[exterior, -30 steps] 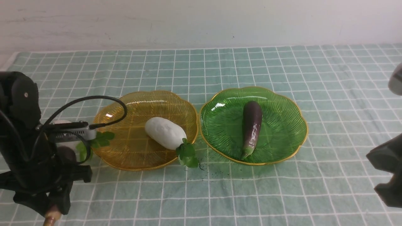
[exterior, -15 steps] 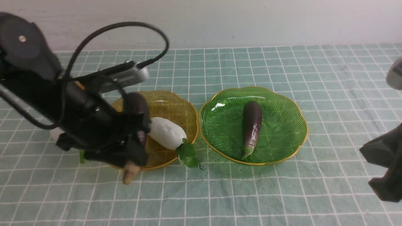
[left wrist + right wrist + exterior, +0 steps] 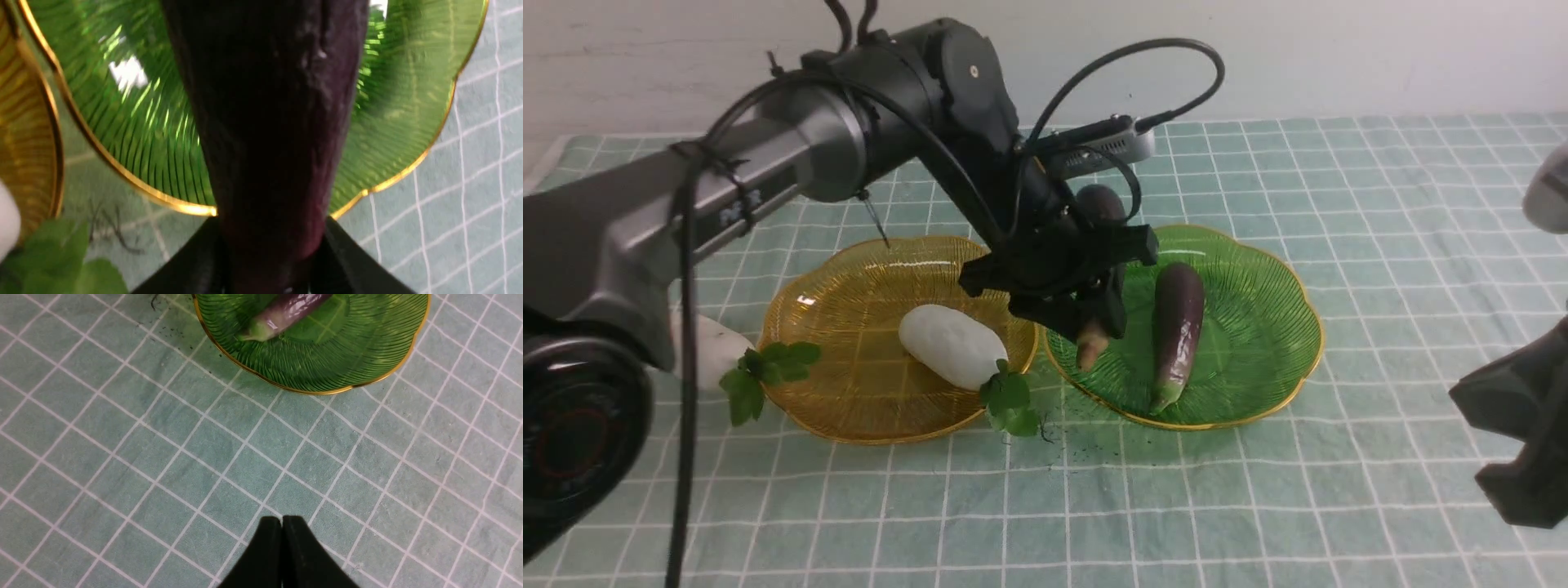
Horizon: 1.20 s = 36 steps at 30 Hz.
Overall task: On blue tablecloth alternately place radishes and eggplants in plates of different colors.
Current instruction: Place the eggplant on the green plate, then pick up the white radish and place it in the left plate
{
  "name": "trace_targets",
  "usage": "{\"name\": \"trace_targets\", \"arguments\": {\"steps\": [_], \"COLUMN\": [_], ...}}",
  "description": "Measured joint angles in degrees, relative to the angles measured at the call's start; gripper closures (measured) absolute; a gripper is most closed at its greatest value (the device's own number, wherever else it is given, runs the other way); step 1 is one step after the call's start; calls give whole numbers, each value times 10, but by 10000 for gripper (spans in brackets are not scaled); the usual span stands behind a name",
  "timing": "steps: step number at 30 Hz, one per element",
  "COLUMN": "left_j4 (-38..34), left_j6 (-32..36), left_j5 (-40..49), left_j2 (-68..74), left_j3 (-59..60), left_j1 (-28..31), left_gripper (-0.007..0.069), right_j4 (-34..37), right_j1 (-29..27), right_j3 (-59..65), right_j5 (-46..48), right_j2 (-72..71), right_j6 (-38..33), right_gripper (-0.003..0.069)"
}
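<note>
The left end effector (image 3: 1086, 306) is clamped on the held eggplant (image 3: 1099, 204), gripping it low on its body. The brownish stem tip pokes out below the fingers and the dark rounded end rises behind them. The eggplant hangs steeply, its long axis running near to far, over the left half of the green plate (image 3: 1258, 269) and not touching it.

A second eggplant (image 3: 1178, 327) lies in that plate just to the right, on roughly the same near-far line with its stem toward the near rim. The open spot is therefore straight below the grip, between this eggplant and the plate's left rim. A straight descent looks enough, though drifting right would risk knocking the resting one.

The amber plate (image 3: 849, 327) on the left holds one radish (image 3: 952, 345). The other radish (image 3: 707, 347) lies on the blue tablecloth (image 3: 1258, 506) covering the surface, just beyond that plate's left rim and partly hidden by the left arm, which is much the nearer to it. The right end effector (image 3: 282, 555) waits at the near right, fingers pressed together on nothing.
</note>
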Motion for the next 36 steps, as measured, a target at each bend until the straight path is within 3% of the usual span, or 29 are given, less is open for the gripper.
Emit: {"name": "trace_targets", "arguments": {"steps": [7, 10, 13, 15, 21, 26, 32, 36], "left_j4": [2, 2, 6, 8, 36, 39, 47, 52], "left_j6": [0, -1, -2, -7, 1, 17, 10, -4], "left_j5": [7, 35, 61, 62, 66, 67, 70, 68], "left_j2": [52, 49, 35, 16, -90, -171, -227, -220], "left_j3": [-76, -122, -185, -217, -187, -51, 165, 209], "left_j1": [6, 25, 61, 90, 190, 242, 392, 431], "left_gripper": [111, 94, 141, 223, 594, 629, 630, 603], "right_j4": [8, 8, 8, 8, 8, 7, 7, 7], "right_j1": [0, 0, 0, 0, 0, 0, 0, 0], "right_j3": [1, 14, 41, 50, 57, 57, 57, 57], "right_j5": [1, 1, -1, -2, -17, -17, -18, -19], "right_j2": [0, 0, 0, 0, 0, 0, 0, 0], "right_j6": [0, 0, 0, 0, 0, 0, 0, 0], "right_gripper": [673, 673, 673, 673, 673, 673, 673, 673]}}
